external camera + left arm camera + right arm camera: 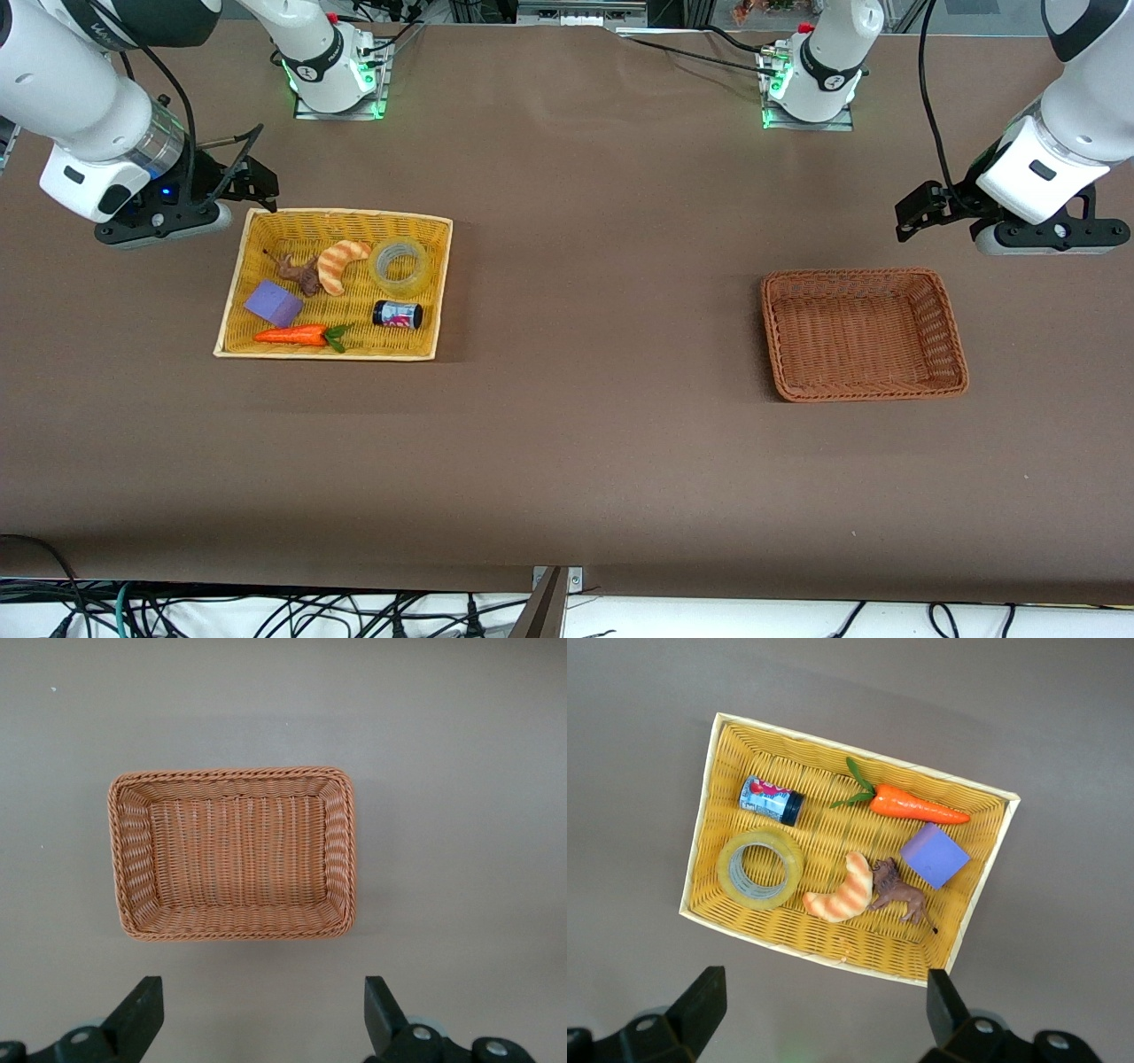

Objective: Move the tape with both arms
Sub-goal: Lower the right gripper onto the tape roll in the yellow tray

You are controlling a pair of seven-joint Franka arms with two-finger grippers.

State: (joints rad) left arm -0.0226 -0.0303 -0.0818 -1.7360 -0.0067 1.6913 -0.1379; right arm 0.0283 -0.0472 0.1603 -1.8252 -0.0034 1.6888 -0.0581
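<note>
Both black two-finger grippers, right (819, 1014) and left (261, 1014), are held wide apart and empty; translucent yellowish tape roll (401, 265) is seated in the yellow wicker basket (232, 292).

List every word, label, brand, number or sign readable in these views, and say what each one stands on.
No text can be read with certainty.
Small black can in the yellow basket: red, white and blue label, lettering too blurred to read.
Right arm's upper link: dark lettering, partly cut off, unreadable.
Round marks on both arm bases: too small to read.
Tape, brown basket: no print visible.
</note>
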